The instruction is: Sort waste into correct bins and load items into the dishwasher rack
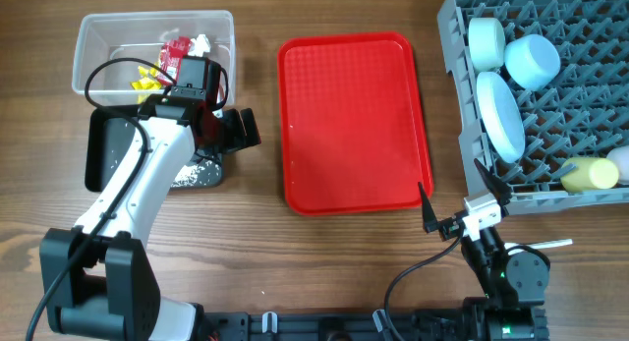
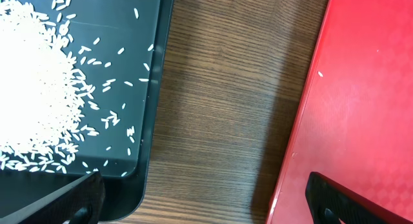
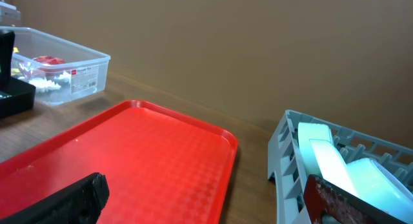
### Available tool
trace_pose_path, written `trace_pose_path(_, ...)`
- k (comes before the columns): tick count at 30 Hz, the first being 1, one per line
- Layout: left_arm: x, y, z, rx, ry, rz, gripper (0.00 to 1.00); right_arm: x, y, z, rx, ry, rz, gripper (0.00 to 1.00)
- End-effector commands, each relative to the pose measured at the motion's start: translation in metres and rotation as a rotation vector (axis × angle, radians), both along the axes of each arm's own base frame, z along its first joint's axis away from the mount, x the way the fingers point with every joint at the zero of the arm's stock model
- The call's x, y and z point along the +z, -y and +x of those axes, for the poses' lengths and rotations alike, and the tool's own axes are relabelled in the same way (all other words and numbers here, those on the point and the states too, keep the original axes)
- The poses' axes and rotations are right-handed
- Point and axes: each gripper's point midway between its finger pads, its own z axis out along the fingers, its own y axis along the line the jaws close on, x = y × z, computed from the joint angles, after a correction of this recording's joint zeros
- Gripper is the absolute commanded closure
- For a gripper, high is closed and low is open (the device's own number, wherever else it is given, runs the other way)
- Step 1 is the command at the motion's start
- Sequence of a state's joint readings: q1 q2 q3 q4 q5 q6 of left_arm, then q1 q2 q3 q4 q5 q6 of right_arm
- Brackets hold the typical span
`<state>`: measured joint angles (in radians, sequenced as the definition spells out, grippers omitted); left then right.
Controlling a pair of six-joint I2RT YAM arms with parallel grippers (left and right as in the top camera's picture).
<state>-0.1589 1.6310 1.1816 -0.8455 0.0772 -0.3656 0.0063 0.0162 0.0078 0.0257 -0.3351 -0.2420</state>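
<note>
Clear plastic tub (image 1: 98,31) on the left arm's side has a crumpled red wrapper (image 1: 175,52), a yellow wrapper (image 1: 147,79) and white paper scraps (image 1: 201,42) in it. The black tub (image 1: 100,156) right beside it holds a heap of white rice (image 2: 32,75), loose grains thinning out toward its wall. The grey rack (image 1: 462,105) is loaded: plate (image 1: 499,115) on edge, pale bowl (image 1: 486,41), light blue bowl (image 1: 532,62), yellow cup (image 1: 588,174) on its side. The red tray (image 1: 354,125) sits between. The left gripper (image 1: 246,130) is over the black tub's edge, jaws spread, empty. The right gripper (image 1: 458,196) is by the rack corner, same deal.
</note>
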Motion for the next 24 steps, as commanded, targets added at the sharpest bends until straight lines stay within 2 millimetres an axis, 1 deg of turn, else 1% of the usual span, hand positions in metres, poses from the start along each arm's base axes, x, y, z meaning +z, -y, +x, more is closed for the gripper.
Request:
trace_pose_path(1,-0.002,0.002,-0.002,0.004,-0.009,-0.009,0.00,0.003,0.000,-0.001,0.000,0.021,-0.019,0.00)
trace_pose_path(10,-0.002,0.002,-0.002,0.004,-0.009,-0.008,0.00,0.002,0.000,-0.001,0.000,0.020,-0.019,0.00)
trace_pose_path(11,-0.002,-0.013,0.001,0.029,0.005,0.070,0.00,0.002,0.000,-0.001,0.000,0.020,-0.019,0.00)
trace_pose_path(13,-0.001,-0.035,0.004,0.070,0.021,0.167,0.00,0.002,0.000,-0.001,0.000,0.020,-0.018,0.00)
trace_pose_path(14,0.002,-0.039,0.004,0.081,0.029,0.168,0.00,0.002,0.000,-0.001,0.000,0.020,-0.019,0.00)
trace_pose_path(16,0.009,-0.039,0.005,0.083,0.049,0.165,0.00,0.002,0.000,-0.001,0.000,0.020,-0.019,0.00)
trace_pose_path(17,0.014,-0.038,0.005,0.083,0.067,0.162,0.00,0.002,0.000,-0.001,0.000,0.020,-0.018,0.00)
trace_pose_path(19,0.037,-0.038,0.005,0.080,0.135,0.158,0.00,0.002,0.000,-0.001,0.000,0.020,-0.019,0.00)
trace_pose_path(20,0.058,-0.038,0.004,0.087,0.199,0.150,0.00,0.002,0.000,-0.001,0.000,0.020,-0.019,0.00)
trace_pose_path(21,0.072,-0.040,0.000,0.092,0.238,0.143,0.00,0.002,0.000,-0.001,0.000,0.020,-0.019,0.00)
trace_pose_path(22,0.090,-0.040,-0.004,0.098,0.315,0.129,0.00,0.002,0.000,-0.001,0.000,0.020,-0.019,0.00)
trace_pose_path(23,0.104,-0.041,-0.006,0.108,0.399,0.114,0.00,0.002,0.000,-0.001,0.000,0.019,-0.019,0.00)
trace_pose_path(24,0.121,-0.045,-0.009,0.130,0.534,0.090,0.00,0.002,0.000,-0.001,0.000,0.020,-0.019,0.00)
